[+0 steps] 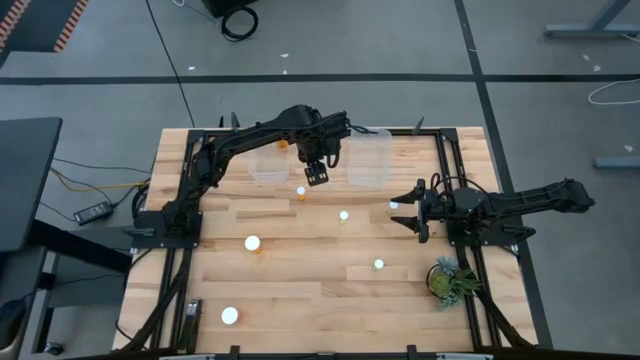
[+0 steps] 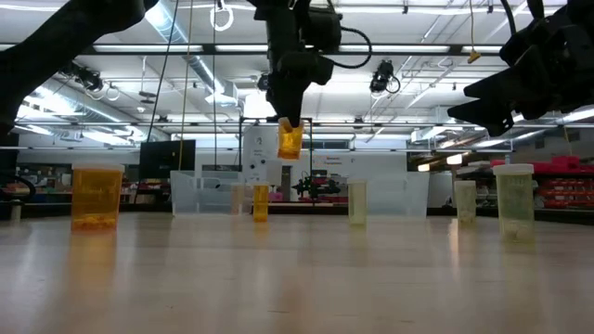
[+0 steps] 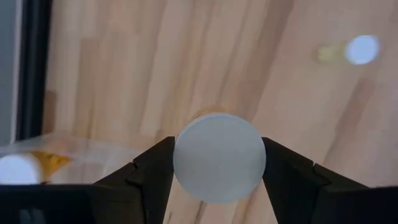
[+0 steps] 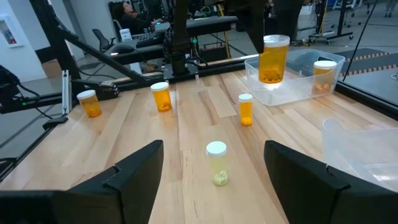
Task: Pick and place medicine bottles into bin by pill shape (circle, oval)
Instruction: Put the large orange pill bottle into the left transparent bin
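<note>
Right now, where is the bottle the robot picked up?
The left pincer holds the bottle in the air, between the two clear tubs at the table's far edge.

Left claw (image 1: 316,172) raised, clamped — right claw (image 1: 409,210) low, fingers spread, idle.

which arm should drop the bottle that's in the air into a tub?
Left. The left gripper already grips that bottle by the tubs; the right gripper waits open, holding nothing.

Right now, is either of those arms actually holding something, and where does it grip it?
Yes. The left gripper holds one medicine bottle by the sides of its white cap, lifted clear of the table. The right gripper is open, holding nothing.
</note>
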Controlling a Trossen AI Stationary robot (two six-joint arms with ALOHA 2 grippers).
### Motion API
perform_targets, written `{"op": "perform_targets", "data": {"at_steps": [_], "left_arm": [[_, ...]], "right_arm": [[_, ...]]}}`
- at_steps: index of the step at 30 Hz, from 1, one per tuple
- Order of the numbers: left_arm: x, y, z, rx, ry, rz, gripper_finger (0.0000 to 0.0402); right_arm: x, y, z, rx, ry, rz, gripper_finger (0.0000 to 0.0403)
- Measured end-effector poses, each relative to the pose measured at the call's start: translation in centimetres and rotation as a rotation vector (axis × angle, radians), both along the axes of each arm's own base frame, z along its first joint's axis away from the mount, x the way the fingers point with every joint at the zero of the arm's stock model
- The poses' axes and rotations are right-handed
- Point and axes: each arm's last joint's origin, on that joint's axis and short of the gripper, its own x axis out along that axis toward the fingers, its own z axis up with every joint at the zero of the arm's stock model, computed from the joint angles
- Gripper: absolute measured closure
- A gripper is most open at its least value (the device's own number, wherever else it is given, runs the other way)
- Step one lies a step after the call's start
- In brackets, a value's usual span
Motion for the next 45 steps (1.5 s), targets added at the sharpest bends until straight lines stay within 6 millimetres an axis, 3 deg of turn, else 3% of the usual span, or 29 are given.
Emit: {"op": "perform_targets", "data": {"at_steps": [34,39,45], "left_arm": [[-5.5,8.1,0.5,0.075,0.141,0.256,0.0184],[-5.9,8.4,0.8,0.077,0.134,0.273,0.0179],[-6.5,7.8,2.4,0.094,0.097,0.274,0.0184]], "right_arm": [[0.0,0.0,0.0,0.000,0.000,0.000,0.0118],[0.0,0.0,0.0,0.000,0.000,0.000,0.0118],[0.0,0.0,0.0,0.000,-0.001,0.000,0.0118]]}}
